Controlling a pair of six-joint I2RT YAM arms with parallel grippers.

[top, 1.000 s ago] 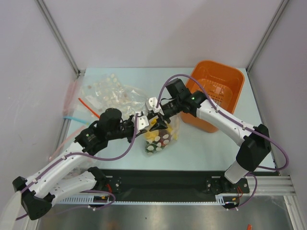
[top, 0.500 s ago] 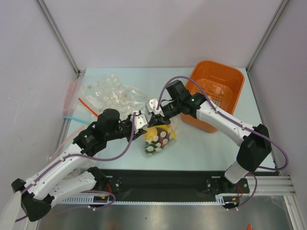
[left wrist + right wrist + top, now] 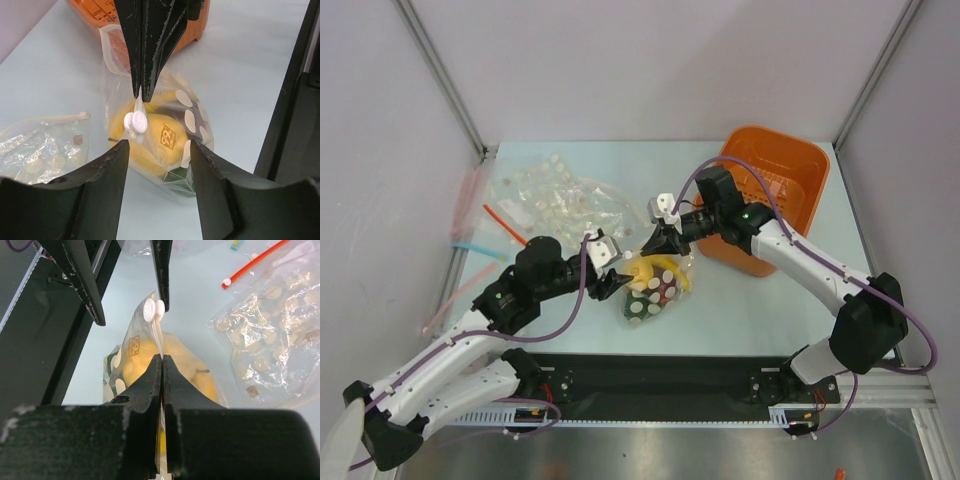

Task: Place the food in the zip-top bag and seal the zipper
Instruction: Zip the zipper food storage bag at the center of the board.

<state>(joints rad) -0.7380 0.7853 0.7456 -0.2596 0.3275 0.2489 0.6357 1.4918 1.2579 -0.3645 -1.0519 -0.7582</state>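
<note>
The right gripper [image 3: 162, 359] is clamped on the top edge of the zip-top bag [image 3: 165, 125], which stands on the desk [image 3: 740, 300] with the food [image 3: 150, 147] inside. The left gripper [image 3: 618, 280] is open alongside. The zipper [image 3: 158, 340] seems unsealed; a single pinch could let it gape and spill.

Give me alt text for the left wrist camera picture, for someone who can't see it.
The right gripper, reaching in from the top, is pinched shut on the upper edge of the dotted zip-top bag, which holds yellow toy fruit. The left gripper stands open in the foreground, a finger either side of the bag. An orange basket sits behind.
</note>
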